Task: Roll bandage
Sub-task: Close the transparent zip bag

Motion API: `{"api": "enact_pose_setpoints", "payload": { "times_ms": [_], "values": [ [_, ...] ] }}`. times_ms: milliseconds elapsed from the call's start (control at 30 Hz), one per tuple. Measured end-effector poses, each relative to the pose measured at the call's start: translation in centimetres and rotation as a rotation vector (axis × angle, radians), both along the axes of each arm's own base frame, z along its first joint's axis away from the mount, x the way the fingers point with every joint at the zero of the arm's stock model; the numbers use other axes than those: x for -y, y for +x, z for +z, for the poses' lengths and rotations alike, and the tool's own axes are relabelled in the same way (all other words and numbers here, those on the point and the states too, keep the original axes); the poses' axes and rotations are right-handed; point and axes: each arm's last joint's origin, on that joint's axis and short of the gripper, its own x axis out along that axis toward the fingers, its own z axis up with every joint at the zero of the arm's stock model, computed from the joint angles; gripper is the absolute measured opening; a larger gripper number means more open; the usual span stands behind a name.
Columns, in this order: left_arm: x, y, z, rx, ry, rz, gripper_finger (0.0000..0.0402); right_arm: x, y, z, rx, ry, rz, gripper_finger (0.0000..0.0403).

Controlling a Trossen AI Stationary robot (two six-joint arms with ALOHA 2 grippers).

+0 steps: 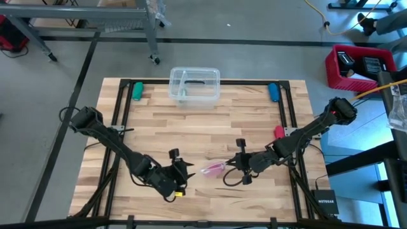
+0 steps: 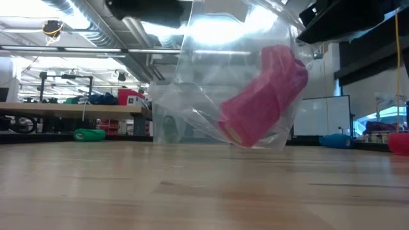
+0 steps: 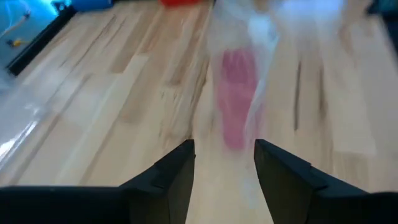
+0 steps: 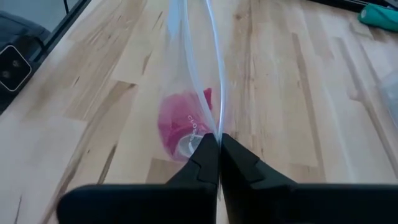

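Observation:
The bandage [image 1: 213, 168] is a pink roll [image 2: 262, 96] inside a clear plastic wrapper [image 2: 211, 83], which hangs tilted above the wooden table [image 1: 191, 127] near its front middle. My right gripper [image 4: 218, 144] is shut on the wrapper from the table's right side. From the left, my left gripper [image 3: 224, 163] faces the wrapper [image 3: 239, 74] with its fingers open and apart. The wrapper's near end lies just ahead of them; whether they touch it I cannot tell. My right gripper pinches the clear wrapper's flattened plastic [image 4: 216, 127] between its two fingers, beside the pink roll [image 4: 180, 127]. The fingers slant down from the table's right side. The wrapper is lifted clear of the table, with the roll tilted inside it [image 2: 255, 108].
A clear plastic box [image 1: 194, 84] stands at the far edge's middle. A green piece [image 1: 137, 90] lies at the far left and a blue one [image 1: 273, 92] at the far right. A small red object [image 1: 278, 132] lies right of centre. Bare wood spreads between the arms and the far edge.

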Motion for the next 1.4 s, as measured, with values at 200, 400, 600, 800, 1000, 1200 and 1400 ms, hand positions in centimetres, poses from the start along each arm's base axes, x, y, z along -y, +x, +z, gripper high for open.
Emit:
{"api": "enact_pose_setpoints", "payload": {
  "times_ms": [200,400,600,800,1000,1200,1400],
  "values": [
    [-0.7,1.2,-0.3,0.131,-0.057,-0.039,0.0159,0.0,0.0,0.0,0.002,-0.004,-0.005,0.0008],
    [-1.4,2.1,0.0,0.204,-0.092,-0.065,0.0159,0.0,0.0,0.0,0.004,-0.003,-0.006,0.0007],
    [-1.8,2.3,-0.1,0.193,-0.093,-0.069,0.0117,0.0,0.0,0.0,0.004,-0.001,-0.007,0.0007],
    [-1.8,2.3,-0.1,0.195,-0.082,-0.074,0.0018,0.0,0.0,0.0,0.004,0.019,-0.023,0.0013],
    [-1.8,2.3,-0.2,0.182,-0.059,-0.075,0.0002,0.0,-0.2,0.3,-0.051,0.094,-0.031,0.0044],
    [-1.8,2.3,-0.1,0.184,-0.057,-0.070,0.0001,-0.1,-0.2,5.3,-0.107,0.110,-0.049,0.0118],
    [-1.8,2.3,-0.1,0.188,-0.057,-0.067,0.0001,-0.6,2.9,7.0,0.170,0.152,-0.079,0.0157]
  ]
}}
